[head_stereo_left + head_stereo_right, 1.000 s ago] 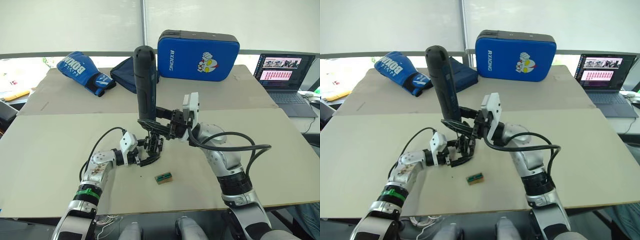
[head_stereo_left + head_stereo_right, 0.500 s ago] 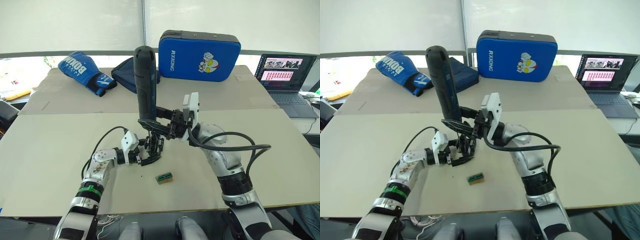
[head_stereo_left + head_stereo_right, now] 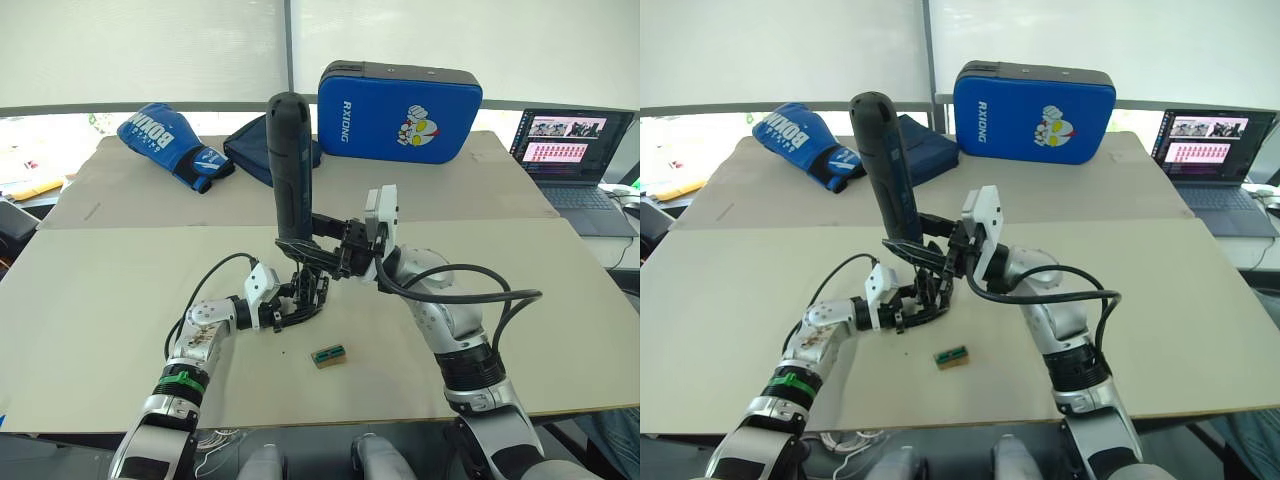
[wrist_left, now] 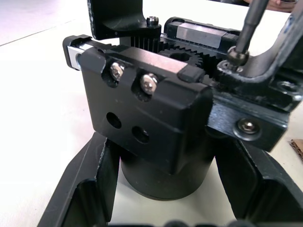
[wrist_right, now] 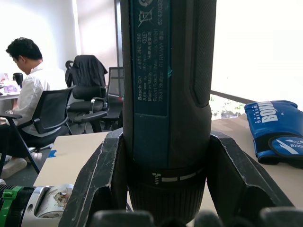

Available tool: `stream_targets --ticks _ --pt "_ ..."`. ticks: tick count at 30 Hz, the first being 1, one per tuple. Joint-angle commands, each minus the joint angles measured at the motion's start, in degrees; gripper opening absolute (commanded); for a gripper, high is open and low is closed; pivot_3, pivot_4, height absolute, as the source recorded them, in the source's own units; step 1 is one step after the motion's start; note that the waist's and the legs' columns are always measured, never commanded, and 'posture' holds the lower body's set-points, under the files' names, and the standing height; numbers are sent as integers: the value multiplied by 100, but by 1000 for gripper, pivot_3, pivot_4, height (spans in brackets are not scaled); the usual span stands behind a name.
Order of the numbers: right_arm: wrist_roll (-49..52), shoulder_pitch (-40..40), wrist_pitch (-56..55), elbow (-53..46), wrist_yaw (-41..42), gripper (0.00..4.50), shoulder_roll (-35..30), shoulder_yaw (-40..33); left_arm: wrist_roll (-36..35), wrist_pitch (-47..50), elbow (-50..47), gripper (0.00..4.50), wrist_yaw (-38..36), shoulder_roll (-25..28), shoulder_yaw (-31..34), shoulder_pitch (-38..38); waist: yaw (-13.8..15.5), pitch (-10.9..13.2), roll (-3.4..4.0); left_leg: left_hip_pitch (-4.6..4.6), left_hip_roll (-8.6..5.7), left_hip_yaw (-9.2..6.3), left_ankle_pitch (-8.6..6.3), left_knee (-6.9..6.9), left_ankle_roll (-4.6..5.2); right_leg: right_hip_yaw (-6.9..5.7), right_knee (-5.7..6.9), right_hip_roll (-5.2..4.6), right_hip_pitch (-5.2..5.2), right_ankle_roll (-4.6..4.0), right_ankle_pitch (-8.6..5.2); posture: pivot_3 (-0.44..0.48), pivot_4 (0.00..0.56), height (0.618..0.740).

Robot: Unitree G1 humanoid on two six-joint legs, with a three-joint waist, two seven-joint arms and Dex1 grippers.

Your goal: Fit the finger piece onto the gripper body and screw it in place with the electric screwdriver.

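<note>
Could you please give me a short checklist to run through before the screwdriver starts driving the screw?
1. Left claw clamped on the round base of the gripper body: ok, a finger on each side.
2. Right claw gripping the electric screwdriver: ok, a finger on each side of its barrel.
3. Screwdriver upright, bit down: ok, close to vertical in the head views.
4. Bit tip seated in a screw head: looks ok; how deep, cannot tell.
5. Finger piece flush on the body under the bit: cannot tell.
6. Green-and-tan block out of the way: ok, lying apart on the table.
</note>
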Motion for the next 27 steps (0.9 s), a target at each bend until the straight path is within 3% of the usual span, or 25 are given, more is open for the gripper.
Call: stream_targets --ticks 1,27 --pt "-62 18 -15 -88 -37 1905 -21 28 45 73 -116 2731 -50 -37 -130 120 -1 0 0 0 0 0 0 0 0 0 0 0 0 0 0 0 150 740" --pt "-488 357 364 130 -269 1905 -267 525 10 492 -662 2731 209 -50 -157 383 -13 -19 0 13 1 -1 0 -2 0 0 -1 1 12 0 -1 0 150 740"
